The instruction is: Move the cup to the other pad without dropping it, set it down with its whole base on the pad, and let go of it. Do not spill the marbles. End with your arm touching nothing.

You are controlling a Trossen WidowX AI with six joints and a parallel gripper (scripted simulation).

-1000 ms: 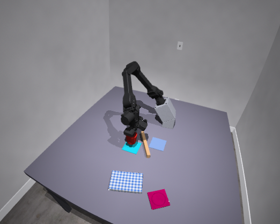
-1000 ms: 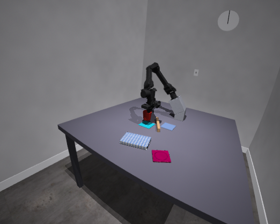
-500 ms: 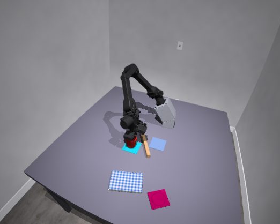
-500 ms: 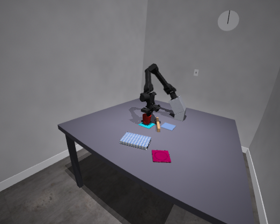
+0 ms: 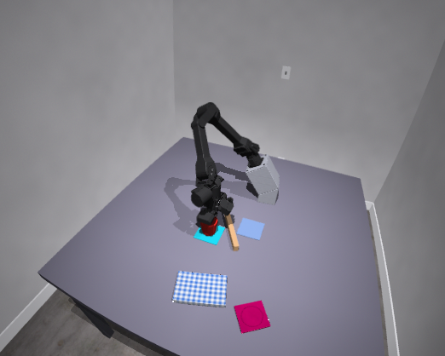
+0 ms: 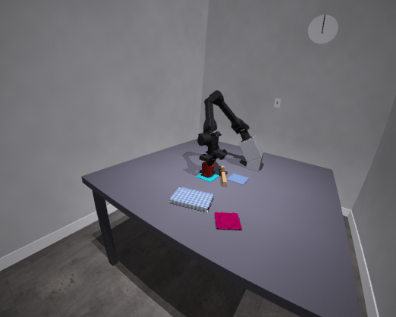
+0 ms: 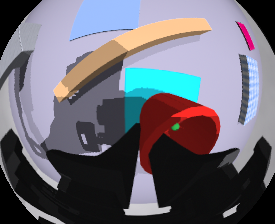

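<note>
The red cup [image 5: 209, 227] stands upright over the cyan pad [image 5: 209, 235], at or just above its surface; I cannot tell whether its base touches. It also shows in the exterior view [image 6: 208, 168] and in the wrist view [image 7: 177, 129], where a green marble [image 7: 176, 125] lies inside it. My gripper [image 5: 208, 218] comes down from above and is shut on the cup's rim. The light blue pad [image 5: 251, 228] lies to the right, beyond a wooden bar [image 5: 232, 237]. The cyan pad also shows in the wrist view [image 7: 162, 84].
The wooden bar lies between the two pads, beside the cup. A blue checked cloth [image 5: 200, 289] and a magenta pad [image 5: 251, 316] lie nearer the front edge. The arm's grey base block [image 5: 263, 180] stands behind the pads.
</note>
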